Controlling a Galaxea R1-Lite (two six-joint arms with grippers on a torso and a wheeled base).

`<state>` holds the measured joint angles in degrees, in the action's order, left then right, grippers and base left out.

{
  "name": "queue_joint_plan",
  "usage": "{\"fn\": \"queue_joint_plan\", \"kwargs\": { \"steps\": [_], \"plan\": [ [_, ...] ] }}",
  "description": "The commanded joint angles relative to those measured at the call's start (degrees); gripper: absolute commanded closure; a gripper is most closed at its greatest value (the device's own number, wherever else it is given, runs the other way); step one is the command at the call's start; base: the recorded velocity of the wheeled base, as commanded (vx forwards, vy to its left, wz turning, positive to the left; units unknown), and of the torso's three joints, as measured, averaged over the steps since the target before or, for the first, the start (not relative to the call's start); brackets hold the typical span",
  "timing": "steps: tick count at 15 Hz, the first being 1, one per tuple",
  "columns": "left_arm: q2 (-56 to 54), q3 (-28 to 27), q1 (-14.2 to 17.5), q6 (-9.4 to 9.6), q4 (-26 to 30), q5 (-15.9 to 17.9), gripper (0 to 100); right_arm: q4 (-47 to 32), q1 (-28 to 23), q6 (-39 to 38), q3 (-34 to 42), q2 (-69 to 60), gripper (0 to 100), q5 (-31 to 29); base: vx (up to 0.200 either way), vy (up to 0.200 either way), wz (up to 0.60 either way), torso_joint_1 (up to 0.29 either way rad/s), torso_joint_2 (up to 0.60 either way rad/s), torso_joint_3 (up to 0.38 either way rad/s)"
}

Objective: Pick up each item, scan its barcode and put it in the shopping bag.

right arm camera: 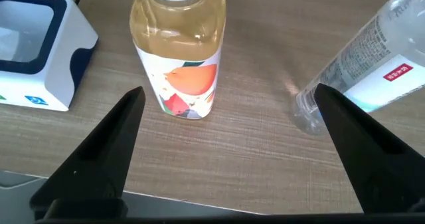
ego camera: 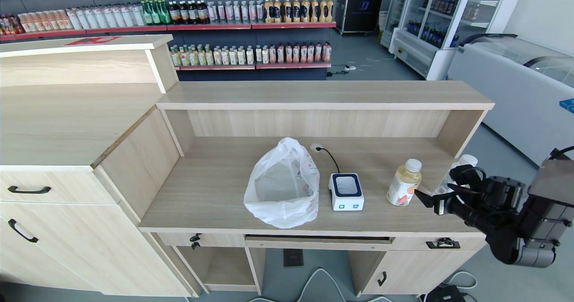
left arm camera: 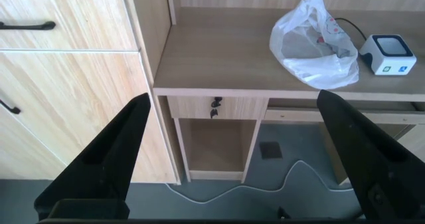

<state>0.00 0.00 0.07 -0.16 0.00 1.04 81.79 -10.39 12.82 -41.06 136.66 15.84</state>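
Note:
A juice bottle (ego camera: 404, 182) (right arm camera: 179, 51) with a white cap stands upright on the counter, right of the barcode scanner (ego camera: 346, 191) (right arm camera: 33, 51). A clear water bottle (ego camera: 466, 161) (right arm camera: 372, 58) stands farther right, partly hidden behind my right gripper (ego camera: 441, 194) (right arm camera: 229, 94). That gripper is open, close to the counter's right front, facing the gap between the two bottles. The white shopping bag (ego camera: 282, 187) (left arm camera: 312, 41) sits open left of the scanner. My left gripper (left arm camera: 234, 96) is open and holds nothing, low in front of the counter's left end.
The counter (ego camera: 210, 190) has a raised back ledge (ego camera: 323, 93) and side walls. A tall cabinet with drawer handles (ego camera: 28, 189) stands to the left. The scanner's cable (ego camera: 329, 156) runs to a hole at the back. More cables lie on the floor (left arm camera: 219, 194).

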Motion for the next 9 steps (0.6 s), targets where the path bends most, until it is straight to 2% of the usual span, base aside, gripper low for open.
{"fn": "queue_joint_plan", "kwargs": {
  "steps": [1,9],
  "plan": [
    [0.0,0.0,0.01,-0.02,0.0,0.02,0,1.18,1.16,-0.08,-2.1,2.83,0,-0.02,0.0,0.0,0.0,0.0,0.0,0.0],
    [0.0,0.0,0.01,-0.02,0.0,0.02,0,1.53,3.79,-1.05,-8.69,7.75,0,-0.28,0.0,0.0,0.0,0.0,0.0,0.0]
  ]
}}
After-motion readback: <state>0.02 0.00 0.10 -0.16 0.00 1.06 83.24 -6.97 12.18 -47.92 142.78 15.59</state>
